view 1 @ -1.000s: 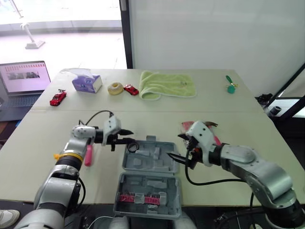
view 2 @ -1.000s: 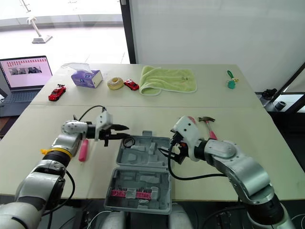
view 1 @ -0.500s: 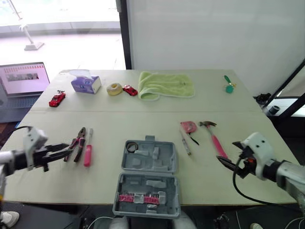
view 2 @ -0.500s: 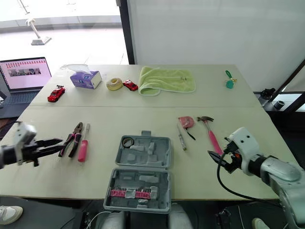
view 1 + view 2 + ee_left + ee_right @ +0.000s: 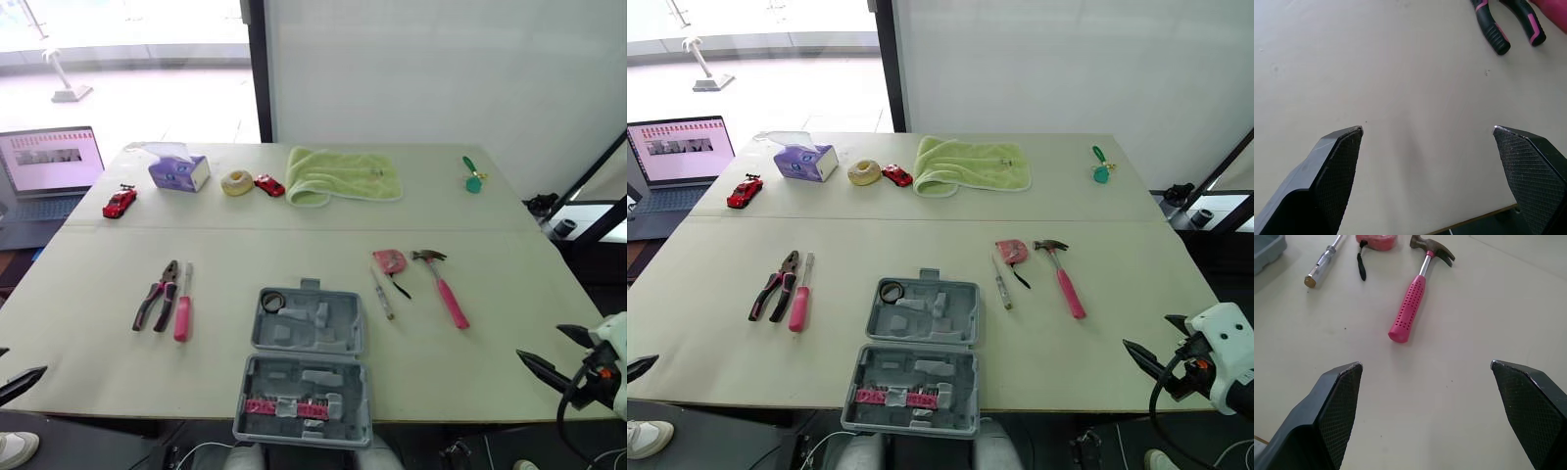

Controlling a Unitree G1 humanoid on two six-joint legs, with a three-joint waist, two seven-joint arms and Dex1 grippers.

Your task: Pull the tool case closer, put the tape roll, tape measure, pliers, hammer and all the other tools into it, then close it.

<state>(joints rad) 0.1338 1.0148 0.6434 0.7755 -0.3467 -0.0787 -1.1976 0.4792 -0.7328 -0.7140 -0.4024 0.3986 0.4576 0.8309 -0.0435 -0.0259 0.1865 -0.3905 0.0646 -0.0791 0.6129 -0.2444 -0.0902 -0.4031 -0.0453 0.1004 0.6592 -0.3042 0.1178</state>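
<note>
The grey tool case [image 5: 306, 367] lies open at the table's near edge, with a black tape roll [image 5: 271, 302] in the far left corner of its tray. Pliers [image 5: 157, 296] and a pink-handled screwdriver [image 5: 182, 304] lie to its left. To its right are a slim screwdriver [image 5: 380, 294], a red tape measure [image 5: 389, 260] and a pink-handled hammer [image 5: 446, 292]. My left gripper [image 5: 1427, 129] is open and empty over bare table near the front left corner, short of the pliers [image 5: 1508, 22]. My right gripper [image 5: 1426, 364] is open and empty at the front right, short of the hammer [image 5: 1415, 303].
At the back of the table are a purple tissue box [image 5: 178, 168], a cream tape roll [image 5: 236, 182], two red toy cars [image 5: 119, 202] [image 5: 269, 184], a green towel [image 5: 343, 174] and a small green item [image 5: 473, 176]. A laptop [image 5: 49, 162] stands off the far left corner.
The left gripper let go of the black tape roll in the case and opened wide. Both arms drew back from the case to the table's near corners.
</note>
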